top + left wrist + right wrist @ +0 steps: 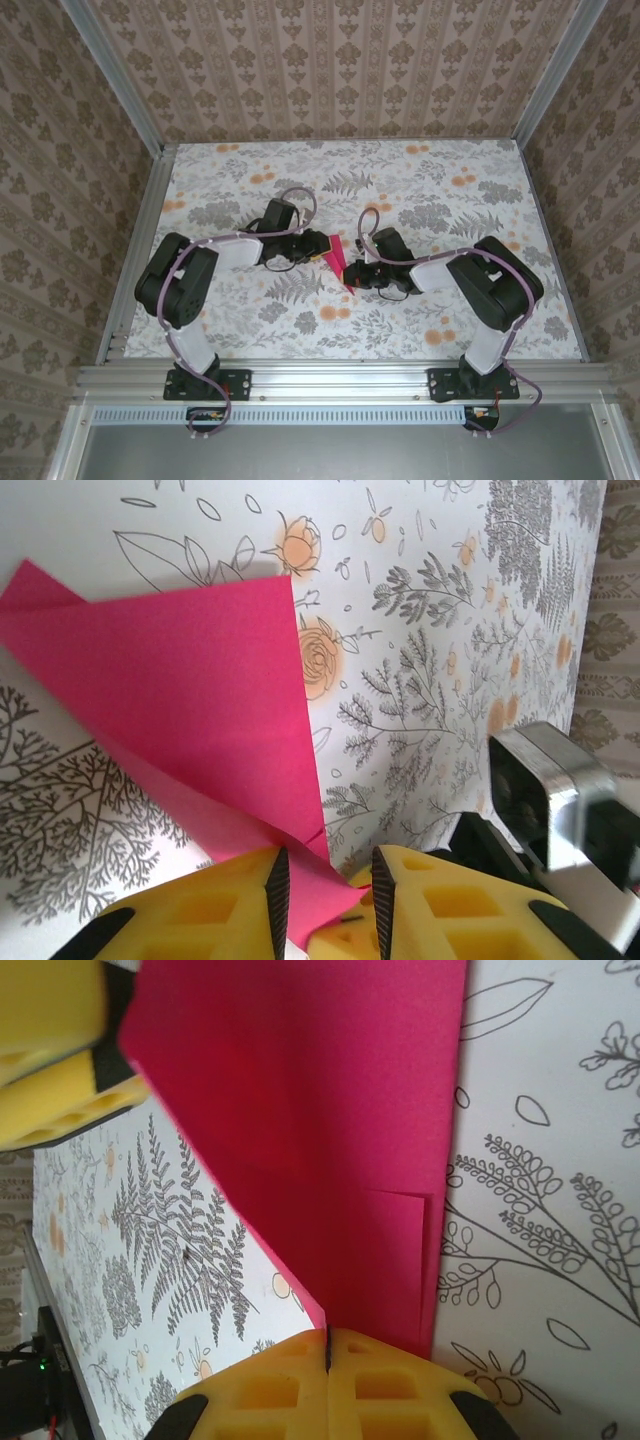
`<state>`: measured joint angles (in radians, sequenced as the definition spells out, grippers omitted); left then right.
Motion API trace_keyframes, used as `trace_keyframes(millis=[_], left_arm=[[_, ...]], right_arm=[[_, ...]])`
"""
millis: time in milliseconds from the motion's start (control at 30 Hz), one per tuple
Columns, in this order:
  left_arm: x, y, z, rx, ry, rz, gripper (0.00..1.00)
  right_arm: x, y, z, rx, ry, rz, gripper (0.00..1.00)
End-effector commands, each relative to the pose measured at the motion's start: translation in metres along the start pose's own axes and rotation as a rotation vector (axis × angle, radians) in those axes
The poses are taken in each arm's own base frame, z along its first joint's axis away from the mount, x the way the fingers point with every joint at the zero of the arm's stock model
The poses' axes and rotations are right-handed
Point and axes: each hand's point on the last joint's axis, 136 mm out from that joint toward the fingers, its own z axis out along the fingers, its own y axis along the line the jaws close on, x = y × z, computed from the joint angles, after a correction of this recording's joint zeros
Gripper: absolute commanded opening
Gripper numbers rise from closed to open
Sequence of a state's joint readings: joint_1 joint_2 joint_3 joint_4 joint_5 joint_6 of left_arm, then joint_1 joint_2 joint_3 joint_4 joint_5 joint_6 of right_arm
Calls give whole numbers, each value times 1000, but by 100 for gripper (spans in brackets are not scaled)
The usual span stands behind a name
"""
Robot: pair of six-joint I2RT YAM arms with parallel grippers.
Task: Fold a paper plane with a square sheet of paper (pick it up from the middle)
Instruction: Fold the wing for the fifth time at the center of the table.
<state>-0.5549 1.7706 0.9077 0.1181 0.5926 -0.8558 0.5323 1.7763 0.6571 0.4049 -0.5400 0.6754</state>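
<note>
The right hand [327,1348] has its yellow fingers pressed together, and the lower edge of the folded pink paper [320,1110] runs straight into the seam between them, so it is clamped on the paper. From that grip the paper rises as a broad tilted panel. A smaller flap with a squared corner overlaps it low on the right, and the panel's top is cut off by the frame.

The left hand [328,892] has its fingers apart. A narrow fold of the paper passes down through the gap and lies against the left finger [276,885]. Open space shows beside the other finger, and the paper's end is hidden below the pads. Whether this hand presses the paper at all is hard to make out. Above it the paper spreads into a wide sheet with a sharp upper corner, its left part leaving the frame. A metal-rimmed black block [555,795] stands blurred at the right.

From above, the two hands face each other near the middle of the floral surface [420,170], somewhat closer to its near edge. The paper shows there as a slim slanted pink sliver between them. Whether it touches the surface cannot be told.
</note>
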Motion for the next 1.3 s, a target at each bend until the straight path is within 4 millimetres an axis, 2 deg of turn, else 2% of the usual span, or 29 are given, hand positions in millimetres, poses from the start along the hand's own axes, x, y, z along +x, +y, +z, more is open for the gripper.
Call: trace_keyframes(millis=[0, 433, 800, 1267], left_arm=[[5, -6, -6, 28, 2, 50, 31], [11, -11, 4, 54, 14, 97, 31], [6, -30, 21, 105, 50, 144, 29], [2, -16, 38, 68, 72, 125, 28]], right_arm=[[3, -8, 3, -13, 3, 80, 2], [-9, -7, -8, -114, -79, 200, 0], [-11, -7, -12, -162, -86, 252, 0], [-6, -14, -10, -150, -71, 278, 0]])
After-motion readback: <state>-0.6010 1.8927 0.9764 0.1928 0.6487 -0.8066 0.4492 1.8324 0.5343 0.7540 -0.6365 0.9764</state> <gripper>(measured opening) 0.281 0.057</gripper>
